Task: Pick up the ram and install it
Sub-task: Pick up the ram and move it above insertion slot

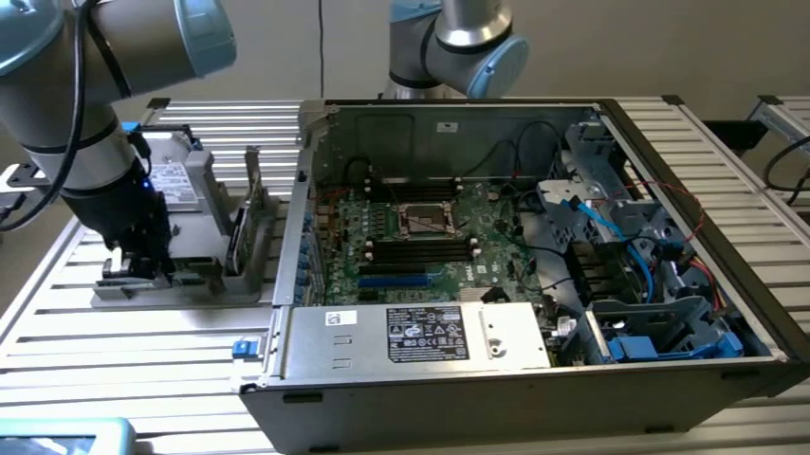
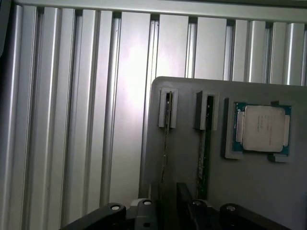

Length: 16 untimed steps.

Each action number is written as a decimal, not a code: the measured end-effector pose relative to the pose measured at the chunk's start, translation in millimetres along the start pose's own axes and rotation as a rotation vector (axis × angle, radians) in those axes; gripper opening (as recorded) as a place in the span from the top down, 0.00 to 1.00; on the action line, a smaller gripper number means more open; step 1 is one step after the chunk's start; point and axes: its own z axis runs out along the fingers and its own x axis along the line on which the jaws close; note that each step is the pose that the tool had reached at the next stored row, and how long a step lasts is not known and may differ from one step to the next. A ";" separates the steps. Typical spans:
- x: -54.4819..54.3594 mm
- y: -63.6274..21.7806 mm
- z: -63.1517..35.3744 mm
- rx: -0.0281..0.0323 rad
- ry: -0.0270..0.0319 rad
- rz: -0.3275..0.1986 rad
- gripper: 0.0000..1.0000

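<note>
Straddling the ram (image 2: pixel 166 143) in its grey holder (image 2: pixel 268 191).
Gripper's (image 2: pixel 169 213) hold I cannot tell (nothing lifted or installed yet); case (image 1: pixel 506 403) lies at the holder's three o'clock, exterior view.

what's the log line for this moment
gripper: at ram | ram: on edge in gray holder | case: open

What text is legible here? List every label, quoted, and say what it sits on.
No text can be read.
Power supply label: print too small.
Small white sticker beside it: too small.
Far-wall sticker inside the computer: blurred.
Processor lid: no legible marking.
</note>
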 end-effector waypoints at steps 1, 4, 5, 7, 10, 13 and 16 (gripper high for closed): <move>0.0 0.1 -0.8 0.0001 -0.0001 0.000 0.73; 0.3 0.5 -12.1 0.0002 -0.0004 -0.001 0.88; 0.5 0.6 -16.6 0.0002 -0.0001 -0.001 0.88; 0.8 0.8 -25.6 0.0001 -0.0001 -0.001 0.88; 1.9 0.9 -39.3 0.0001 0.0000 -0.001 0.88; 4.0 1.3 -52.9 -0.0003 -0.0001 -0.001 0.88; 6.7 1.0 -66.6 -0.0018 -0.0002 -0.001 0.88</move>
